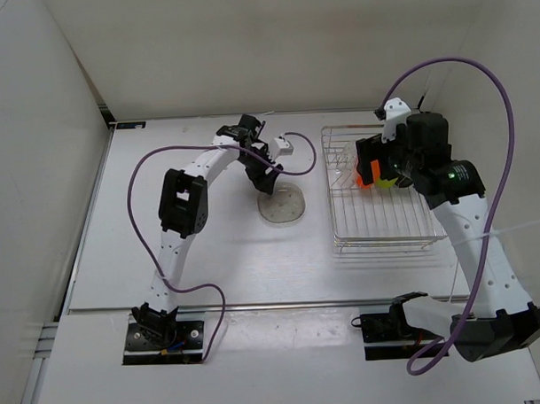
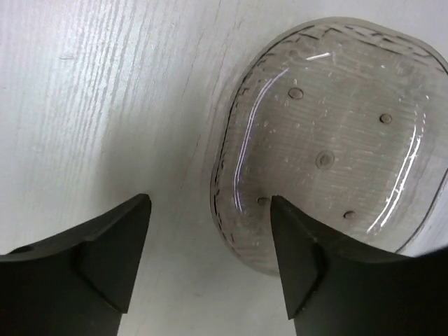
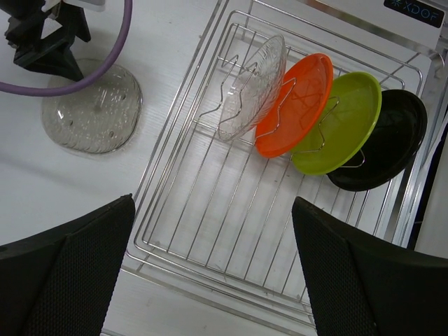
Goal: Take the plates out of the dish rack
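Note:
A clear plate (image 1: 281, 204) (image 2: 329, 140) (image 3: 91, 108) lies flat on the table, left of the dish rack (image 1: 387, 242) (image 3: 204, 277). My left gripper (image 1: 271, 177) (image 2: 210, 201) hovers open over its far rim, one finger above the plate and the other above the bare table, holding nothing. In the rack stand another clear plate (image 3: 255, 84), an orange plate (image 3: 301, 98) (image 1: 365, 176), a lime green plate (image 3: 343, 126) and a black plate (image 3: 385, 140), leaning in a row. My right gripper (image 1: 368, 172) (image 3: 212, 204) hangs open above the rack, well clear of them.
White walls close in the table at the back and the left. A purple cable (image 1: 295, 161) loops from the left wrist above the table, beside the rack. The near half of the rack holds only bare wires (image 3: 231, 210).

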Robot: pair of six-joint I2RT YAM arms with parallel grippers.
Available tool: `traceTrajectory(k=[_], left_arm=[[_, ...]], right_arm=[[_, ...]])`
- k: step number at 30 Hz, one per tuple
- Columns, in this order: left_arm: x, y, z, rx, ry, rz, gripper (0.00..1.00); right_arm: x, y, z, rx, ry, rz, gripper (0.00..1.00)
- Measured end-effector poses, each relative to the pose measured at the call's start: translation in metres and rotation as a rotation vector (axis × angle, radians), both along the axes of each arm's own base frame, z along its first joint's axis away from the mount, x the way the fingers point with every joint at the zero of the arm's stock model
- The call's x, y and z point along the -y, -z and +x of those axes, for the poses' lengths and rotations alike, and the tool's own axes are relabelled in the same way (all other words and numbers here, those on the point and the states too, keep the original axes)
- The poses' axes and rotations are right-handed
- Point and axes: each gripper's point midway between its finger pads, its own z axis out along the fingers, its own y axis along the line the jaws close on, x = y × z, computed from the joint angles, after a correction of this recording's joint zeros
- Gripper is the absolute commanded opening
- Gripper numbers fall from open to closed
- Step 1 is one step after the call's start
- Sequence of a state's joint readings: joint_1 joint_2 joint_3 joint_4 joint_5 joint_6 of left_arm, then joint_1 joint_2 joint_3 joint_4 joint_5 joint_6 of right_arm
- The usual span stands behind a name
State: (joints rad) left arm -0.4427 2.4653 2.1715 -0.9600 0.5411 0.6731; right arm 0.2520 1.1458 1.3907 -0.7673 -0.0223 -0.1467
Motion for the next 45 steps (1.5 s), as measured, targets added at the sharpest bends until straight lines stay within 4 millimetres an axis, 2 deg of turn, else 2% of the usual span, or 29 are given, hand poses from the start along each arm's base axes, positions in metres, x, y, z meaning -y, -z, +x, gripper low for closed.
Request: traceTrajectory(k=[1,2,6,7,8,9,12,16,20,25,28,30,33,36,39,42,45], left_arm=[[-0.001,-0.003,0.0,0.005,-0.003,0.004,0.88],[-0.002,-0.008,-0.001,0.012,-0.005,0.005,1.0],[-0.007,-0.046,-0.008,0.057,-0.016,-0.008,1.0],[-0.009,-0.061,-0.011,0.076,-0.02,-0.018,1.0],[-0.012,-0.084,-0.017,0.11,-0.029,-0.036,1.0],[-0.013,-0.09,-0.018,0.118,-0.029,-0.04,1.0],[-0.025,-0.135,-0.035,0.19,-0.083,-0.07,1.0],[-0.047,-0.191,-0.044,0.312,-0.246,-0.088,1.0],[-0.083,-0.234,-0.03,0.444,-0.517,-0.044,1.0],[-0.137,-0.253,-0.019,0.553,-0.845,0.066,1.0],[-0.168,-0.253,-0.035,0.585,-0.959,0.1,1.0],[-0.188,-0.257,-0.053,0.6,-1.021,0.108,1.0],[-0.213,-0.281,-0.072,0.658,-1.119,0.077,1.0],[-0.23,-0.311,-0.089,0.733,-1.197,0.012,1.0],[-0.246,-0.329,-0.108,0.79,-1.251,-0.036,1.0],[-0.259,-0.335,-0.121,0.824,-1.279,-0.046,1.0],[-0.266,-0.333,-0.125,0.837,-1.289,-0.029,1.0]], right_arm=[[0.001,-0.001,0.0,0.002,0.004,0.003,0.97],[0.001,-0.001,0.001,0.002,0.007,0.007,0.97],[0.002,0.0,0.003,0.001,0.018,0.011,0.97],[0.003,0.001,0.005,-0.003,0.022,0.011,0.97],[0.003,0.003,0.007,-0.01,0.026,0.009,0.97],[0.002,0.006,0.009,-0.019,0.028,0.008,0.97],[0.004,0.019,0.019,-0.061,0.049,-0.009,0.97],[0.008,0.026,0.031,-0.085,0.096,-0.026,1.0],[0.013,0.017,0.036,-0.061,0.15,-0.01,1.0],[0.019,0.01,0.043,-0.034,0.194,0.008,1.0],[0.026,0.014,0.05,-0.031,0.23,-0.02,1.0],[0.033,0.02,0.058,-0.035,0.259,-0.058,0.99],[0.041,0.033,0.069,-0.056,0.29,-0.12,0.96],[0.046,0.041,0.081,-0.073,0.3,-0.175,0.92],[0.049,0.044,0.094,-0.078,0.304,-0.227,0.89],[0.052,0.049,0.105,-0.085,0.304,-0.287,0.88],[0.052,0.055,0.119,-0.093,0.298,-0.345,0.84]])
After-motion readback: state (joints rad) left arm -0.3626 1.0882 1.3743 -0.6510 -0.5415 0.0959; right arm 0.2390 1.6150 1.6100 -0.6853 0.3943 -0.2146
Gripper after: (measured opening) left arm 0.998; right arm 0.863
